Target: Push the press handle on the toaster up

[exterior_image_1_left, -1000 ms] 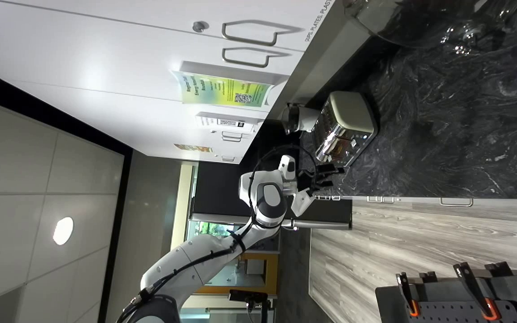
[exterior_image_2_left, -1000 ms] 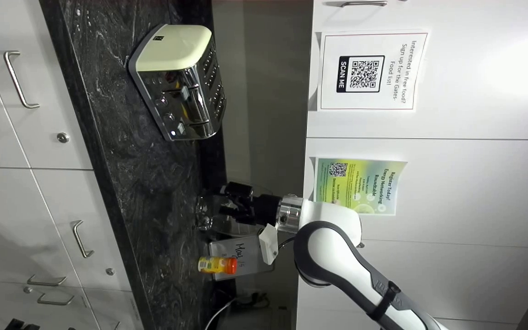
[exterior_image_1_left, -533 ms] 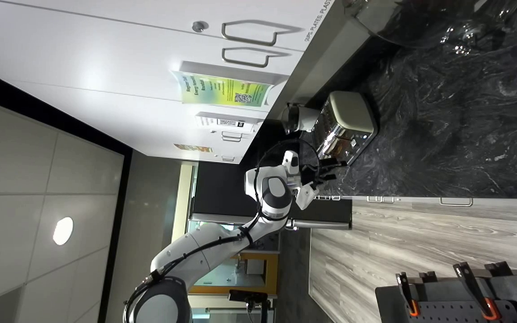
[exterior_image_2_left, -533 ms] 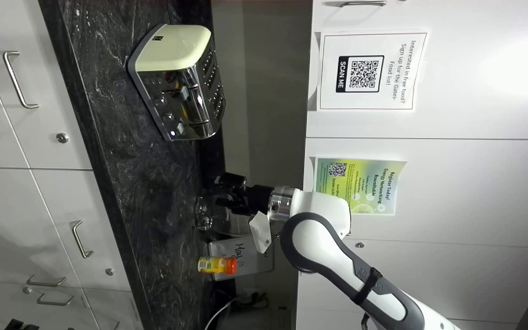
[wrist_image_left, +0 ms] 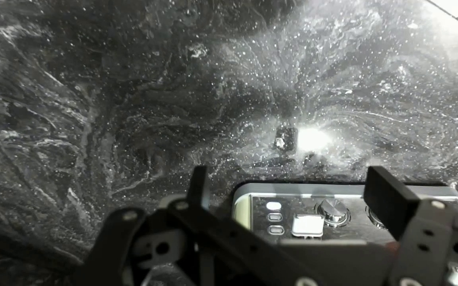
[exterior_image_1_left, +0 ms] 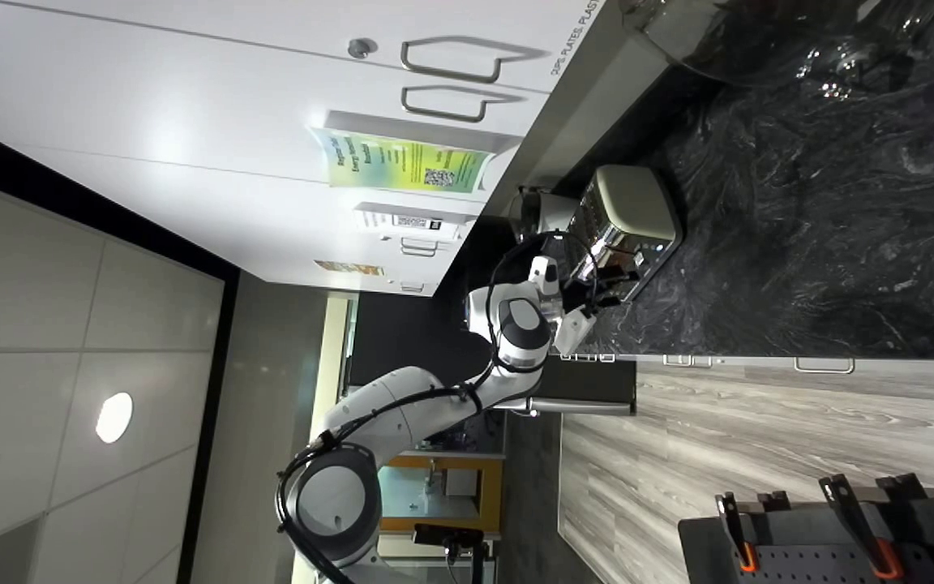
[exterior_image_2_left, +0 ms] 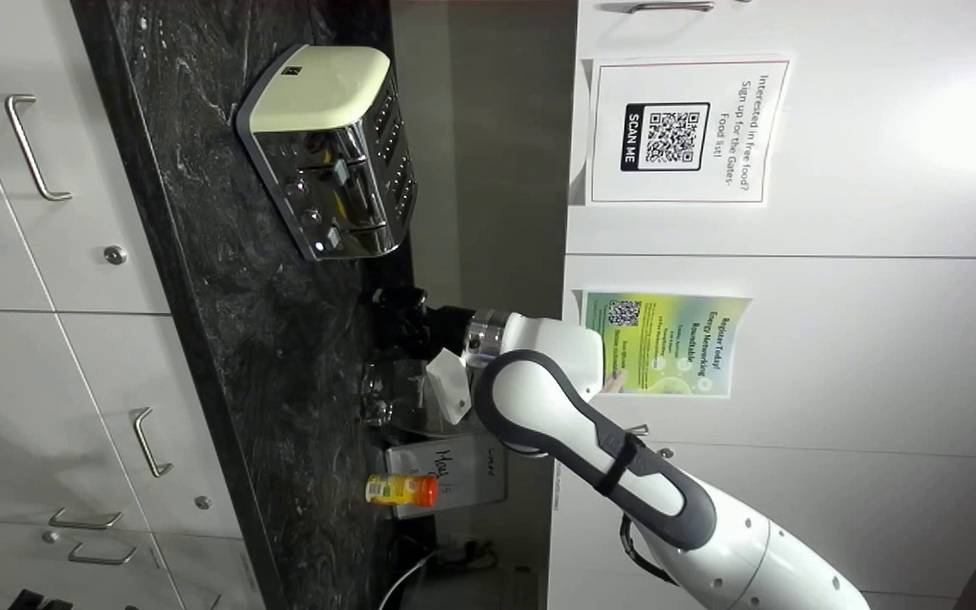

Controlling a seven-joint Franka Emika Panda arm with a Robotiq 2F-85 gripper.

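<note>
Toaster [exterior_image_2_left: 318,89]: cream sides, chrome front, slotted top; upright on dark, marbled surface [exterior_image_2_left: 285,322]. Low handle [wrist_image_left: 307,225]; second handle [exterior_image_2_left: 340,174] higher; one light [wrist_image_left: 273,205] lit.

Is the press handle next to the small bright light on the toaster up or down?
Down: in an exterior view this press handle sits closer to the toaster's base than the raised second handle.

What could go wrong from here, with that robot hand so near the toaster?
1. Miss: in the wrist view, the gripper has its fingers spread wide with the pale lever showing between them, so they might straddle it.
2. Wrong part: a finger could nudge the knob beside the lever.
3. Snag: the looped black cable overlaps the toaster in an exterior view and might catch.
</note>
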